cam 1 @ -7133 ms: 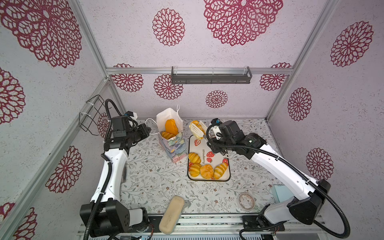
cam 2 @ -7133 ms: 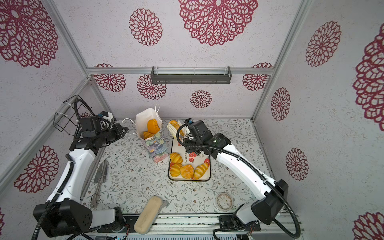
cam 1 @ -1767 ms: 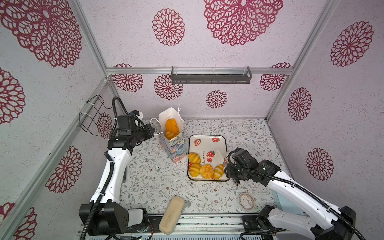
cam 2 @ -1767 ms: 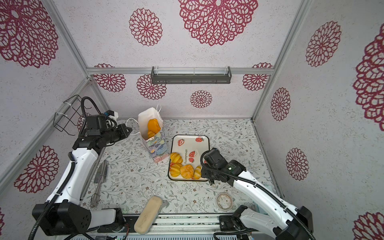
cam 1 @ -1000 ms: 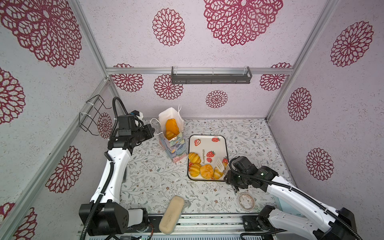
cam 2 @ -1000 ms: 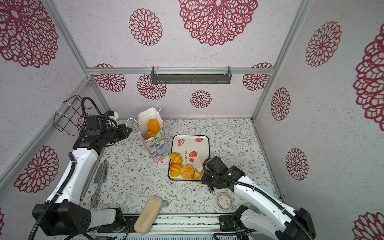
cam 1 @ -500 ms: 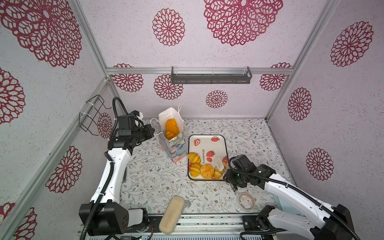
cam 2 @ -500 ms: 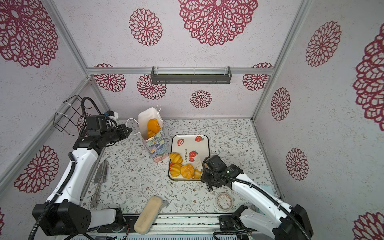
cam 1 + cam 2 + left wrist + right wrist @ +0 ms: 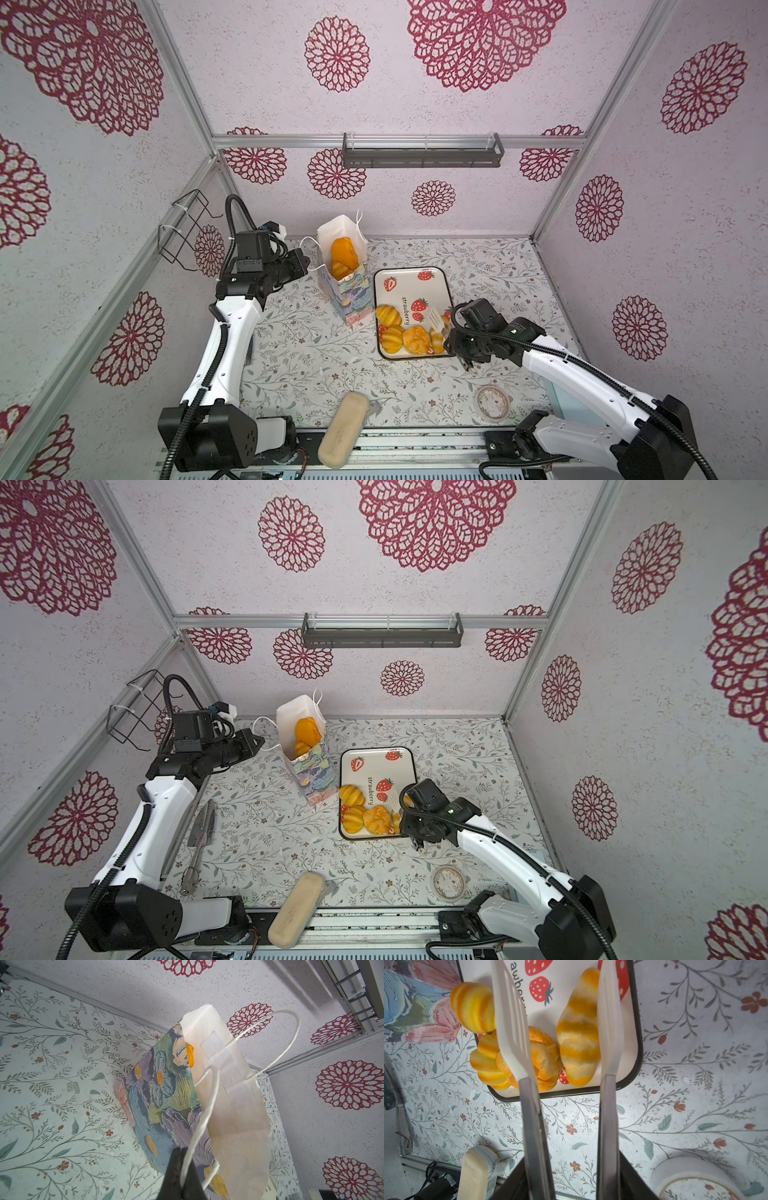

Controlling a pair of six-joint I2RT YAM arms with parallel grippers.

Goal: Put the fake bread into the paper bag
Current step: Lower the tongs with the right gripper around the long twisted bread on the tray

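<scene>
White cord is clearest in the left wrist view; there the cord handle of the paper bag runs between the black tips of the left gripper, which is pinched fully closed on it; in both top views that grip is too small to make out.

The right wrist view alone shows the tongs straddling a croissant; one white blade lies along its side, the other crosses a knotted round bun; whether either blade presses the bread I cannot tell. The right gripper is clamped on the tongs' metal arms, part-way closed. A top view shows metal utensils at the table's left edge, hidden behind the left arm in its twin.

The bag stands upright just beside the tray; two orange pieces of fake bread sit inside it; four more are clustered at the tray's near end, its far end bare.

The left arm reaches level towards the bag; the right arm lies low, its wrist at the tray's near right corner.
</scene>
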